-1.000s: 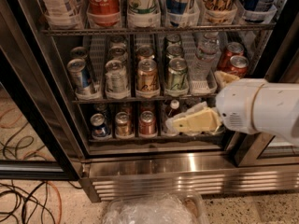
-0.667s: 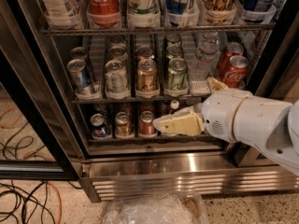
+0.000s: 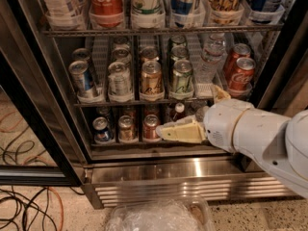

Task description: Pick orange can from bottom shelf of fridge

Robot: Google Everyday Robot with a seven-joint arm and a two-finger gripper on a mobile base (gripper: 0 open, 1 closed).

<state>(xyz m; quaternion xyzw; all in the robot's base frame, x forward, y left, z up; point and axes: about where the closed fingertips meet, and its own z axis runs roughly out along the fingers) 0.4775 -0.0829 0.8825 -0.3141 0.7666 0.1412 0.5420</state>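
Note:
The fridge [image 3: 163, 171] stands open in front of me. On its bottom shelf [image 3: 110, 146] three small cans stand in a row: a blue can [image 3: 101, 129] at the left, the orange can [image 3: 126, 128] with a dull orange-brown body in the middle, and a redder can [image 3: 150, 126] at the right. My gripper [image 3: 167, 131], cream-coloured on a white arm, reaches in from the right at the height of the bottom shelf. Its tip is right beside the redder can, one can-width right of the orange can. It holds nothing that I can see.
A small dark bottle [image 3: 179, 111] stands just behind the gripper. The rack above holds rows of cans [image 3: 151, 78], a water bottle [image 3: 210, 57] and Coca-Cola cans [image 3: 239, 73]. The glass door [image 3: 33, 124] hangs open at the left. Cables [image 3: 21, 203] lie on the floor, and crumpled plastic [image 3: 159, 218] lies below.
My gripper has moved left along the bottom shelf, from the right end of the shelf to right beside the redder can. The cans have not moved.

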